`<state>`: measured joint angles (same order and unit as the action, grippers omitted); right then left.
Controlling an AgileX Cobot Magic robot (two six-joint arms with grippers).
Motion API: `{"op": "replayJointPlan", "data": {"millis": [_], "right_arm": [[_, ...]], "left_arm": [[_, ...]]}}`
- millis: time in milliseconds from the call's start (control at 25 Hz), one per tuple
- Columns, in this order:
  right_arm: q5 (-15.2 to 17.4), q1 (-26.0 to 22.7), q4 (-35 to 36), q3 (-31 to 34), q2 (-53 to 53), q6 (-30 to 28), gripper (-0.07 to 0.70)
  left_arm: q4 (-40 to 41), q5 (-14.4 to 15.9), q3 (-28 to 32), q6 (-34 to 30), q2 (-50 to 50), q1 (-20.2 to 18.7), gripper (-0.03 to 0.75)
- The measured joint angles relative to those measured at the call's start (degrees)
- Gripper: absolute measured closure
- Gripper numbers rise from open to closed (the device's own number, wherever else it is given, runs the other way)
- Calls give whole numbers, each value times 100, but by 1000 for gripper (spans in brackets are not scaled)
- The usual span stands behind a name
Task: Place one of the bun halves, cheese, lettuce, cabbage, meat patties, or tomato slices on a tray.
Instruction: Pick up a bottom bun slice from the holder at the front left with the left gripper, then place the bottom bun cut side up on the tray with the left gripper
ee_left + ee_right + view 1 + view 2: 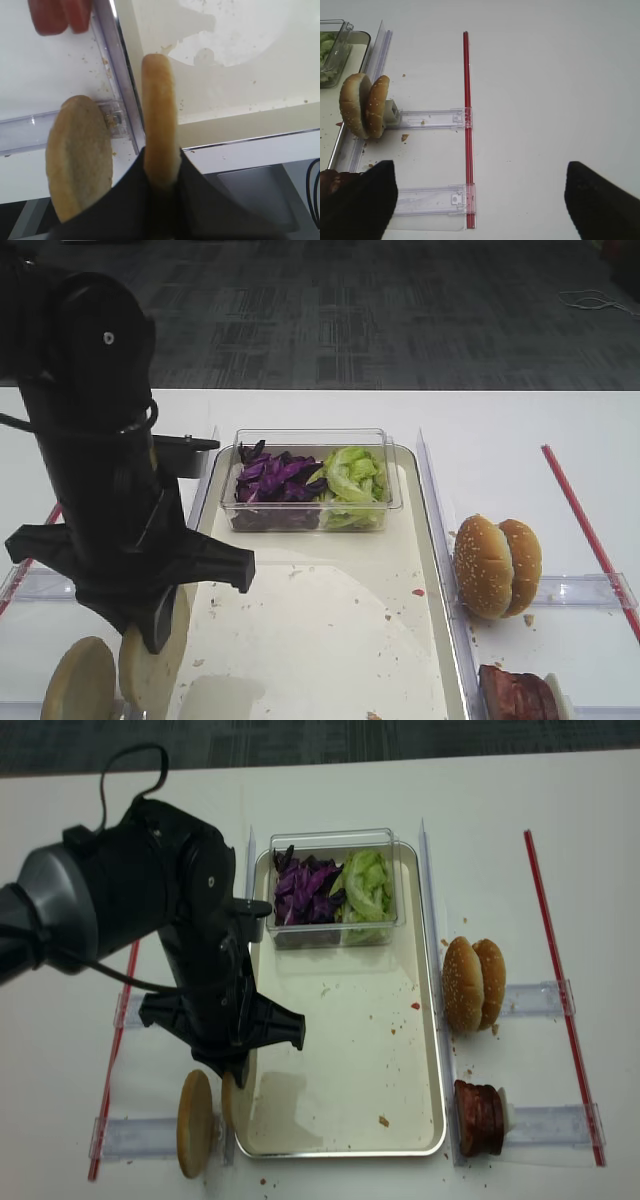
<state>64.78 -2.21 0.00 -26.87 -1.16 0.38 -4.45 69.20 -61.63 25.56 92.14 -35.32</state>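
Observation:
My left gripper [160, 165] is shut on a plain bun half [159, 115], held on edge above the left rim of the silver tray [225, 90]. From above, that bun half [150, 665] hangs under the black arm at the tray's [330, 640] front left corner. A second plain bun half [80, 155] stands in the clear rail beside it. Cabbage [275, 480] and lettuce [352, 480] fill a clear tub at the tray's far end. Meat patties [478, 1117] stand right of the tray. Blurred red tomato slices [57, 15] lie left of it. No cheese is in view. My right gripper [480, 200] is open over bare table.
Two sesame-seeded bun halves [473, 983] stand on edge in a clear rail [427, 119] right of the tray. Red strips [466, 125] mark the outer edges of the work area. The bulky left arm [190, 950] hides the table left of the tray.

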Motion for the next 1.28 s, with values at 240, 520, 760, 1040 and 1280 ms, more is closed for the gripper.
{"op": "replayJointPlan", "data": {"millis": [240, 520, 760, 1040, 1280], "right_arm": [[0, 0, 0, 0, 0, 0, -67], [0, 0, 0, 0, 0, 0, -67], [0, 0, 0, 0, 0, 0, -67], [0, 0, 0, 0, 0, 0, -67], [0, 0, 0, 0, 0, 0, -67]], "left_arm": [[-29, 11, -115, -86, -177, 0, 645], [-469, 11, -118, -364, -181, 0, 645], [-967, -499, -118, -539, -181, 207, 645], [-2083, -966, -118, -1467, 16, 481, 647], [-2910, -1316, -118, -2288, 436, 544, 647]]}}
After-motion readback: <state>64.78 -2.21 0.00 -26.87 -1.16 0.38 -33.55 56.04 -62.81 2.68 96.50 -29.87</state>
